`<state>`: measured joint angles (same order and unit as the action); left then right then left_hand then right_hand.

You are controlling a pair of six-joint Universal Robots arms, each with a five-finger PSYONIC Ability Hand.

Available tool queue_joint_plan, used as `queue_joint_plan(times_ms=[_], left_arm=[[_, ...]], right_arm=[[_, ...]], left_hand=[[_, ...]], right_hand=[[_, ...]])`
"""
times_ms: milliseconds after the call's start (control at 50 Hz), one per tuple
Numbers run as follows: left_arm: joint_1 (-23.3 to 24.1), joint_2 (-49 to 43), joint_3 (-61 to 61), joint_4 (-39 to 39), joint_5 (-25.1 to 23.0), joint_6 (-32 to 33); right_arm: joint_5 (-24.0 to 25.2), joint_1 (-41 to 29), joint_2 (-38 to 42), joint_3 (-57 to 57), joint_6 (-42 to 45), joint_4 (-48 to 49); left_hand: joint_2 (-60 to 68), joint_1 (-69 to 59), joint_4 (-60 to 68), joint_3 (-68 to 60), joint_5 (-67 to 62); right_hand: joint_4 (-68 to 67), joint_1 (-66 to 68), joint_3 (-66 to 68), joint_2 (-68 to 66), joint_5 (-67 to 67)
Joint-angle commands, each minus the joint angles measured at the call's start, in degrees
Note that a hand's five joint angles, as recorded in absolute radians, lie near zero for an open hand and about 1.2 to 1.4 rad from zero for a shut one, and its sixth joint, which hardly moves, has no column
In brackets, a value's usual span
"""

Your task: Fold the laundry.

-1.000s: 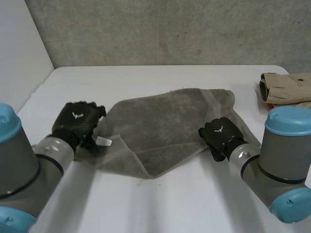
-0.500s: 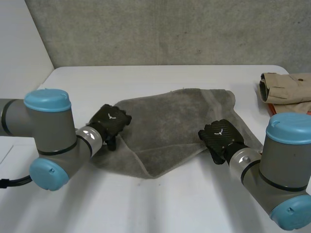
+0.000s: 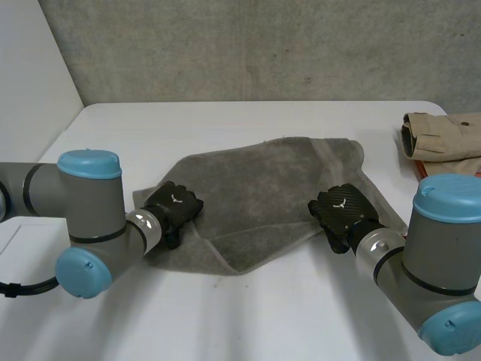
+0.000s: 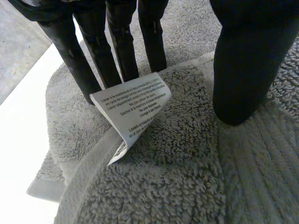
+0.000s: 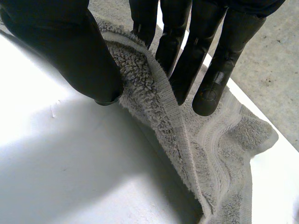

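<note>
Fingers (image 4: 121, 42) of the left hand (image 3: 174, 207) stood straight, their tips pressed down on the grey towel (image 3: 263, 188). Its thumb (image 4: 243, 60) was set well apart from them, its tip also planted on the pile, so the hand was spread and pinched nothing. A white care label (image 4: 135, 105) with printed lines lay curled at those fingertips, sewn into the hem that ran between fingers and thumb. In the head view this hand sat on the towel's near left edge, just inside the left corner, at the end of the left arm (image 3: 90, 218), which reached in from the side.

The right hand (image 3: 342, 210) was clamped on the towel's right near edge. In its wrist view the thumb pressed one face of the raised hem and the straight fingers the other. The edge stood up off the table (image 3: 301, 316) between them, with shadow beneath it. The right arm (image 3: 436, 256) came in from the near right.

The towel itself lay rumpled in the middle of the white table, its near side drawn to a blunt point toward the robot. A folded beige garment (image 3: 443, 135) rested at the far right edge, well apart from the towel.
</note>
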<state>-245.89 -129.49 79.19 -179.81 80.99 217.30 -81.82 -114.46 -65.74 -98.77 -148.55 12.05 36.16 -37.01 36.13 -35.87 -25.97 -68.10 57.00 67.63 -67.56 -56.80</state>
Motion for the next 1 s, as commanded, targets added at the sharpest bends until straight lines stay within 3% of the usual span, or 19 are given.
queue_joint_plan(times_ms=[20, 180, 440, 460, 500, 540, 800, 1000], left_arm=[[0.1, -0.1, 0.0, -0.4, 0.7, -0.6], [0.6, 6.4, 3.6, -1.7, 4.3, -2.0], [0.2, 20.6, 13.6, -3.4, 3.8, -5.1], [0.2, 20.9, 14.1, -3.4, 3.8, -5.2], [0.2, 21.3, 15.7, -3.4, 3.8, -5.5], [0.2, 21.3, 16.5, -3.4, 3.7, -5.6], [-0.4, 19.8, 17.8, -3.4, 3.6, -5.5], [-0.5, 17.5, 17.0, -6.2, 3.7, -5.5]], right_arm=[[-0.1, 0.0, 0.0, -0.1, 0.0, 0.0], [-0.4, 0.3, -0.1, 0.2, 0.0, 0.0], [-0.4, 0.5, -0.4, 1.3, 0.1, -0.8], [-0.4, 0.4, -0.6, 1.3, 0.1, -0.8], [-0.4, 0.3, -0.6, 1.2, 0.1, -0.8], [-0.4, 0.0, -0.6, 1.1, 0.1, -0.8], [-0.4, -0.5, -0.6, 0.4, 0.1, -0.8], [-0.4, -0.5, -0.6, 0.4, 0.1, -0.8]], left_hand=[[43.8, -42.9, 43.8, -44.1, -44.0], [43.8, -43.0, 43.9, -44.1, -44.0], [43.8, -43.0, 43.9, -44.1, -44.0], [43.8, -43.0, 43.9, -44.1, -44.0], [28.6, -27.8, 28.7, -28.9, -28.8], [21.4, -20.5, 21.4, -21.7, -21.5], [22.3, -21.5, 22.4, -22.6, -22.5], [6.5, -5.7, 6.6, -6.8, -6.7]], right_hand=[[-11.9, 23.0, 12.4, -12.4, -13.2], [-11.9, 23.0, 12.4, -12.4, -13.2], [-11.9, 23.0, 12.4, -12.4, -13.2], [-11.9, 23.0, 12.4, -12.4, -13.2], [-11.9, 23.0, 12.4, -12.4, -13.2], [-11.9, 23.0, 12.4, -12.4, -13.2], [-11.9, 23.0, 12.4, -12.4, -13.2], [-11.9, 23.0, 12.4, -12.4, -13.2]])
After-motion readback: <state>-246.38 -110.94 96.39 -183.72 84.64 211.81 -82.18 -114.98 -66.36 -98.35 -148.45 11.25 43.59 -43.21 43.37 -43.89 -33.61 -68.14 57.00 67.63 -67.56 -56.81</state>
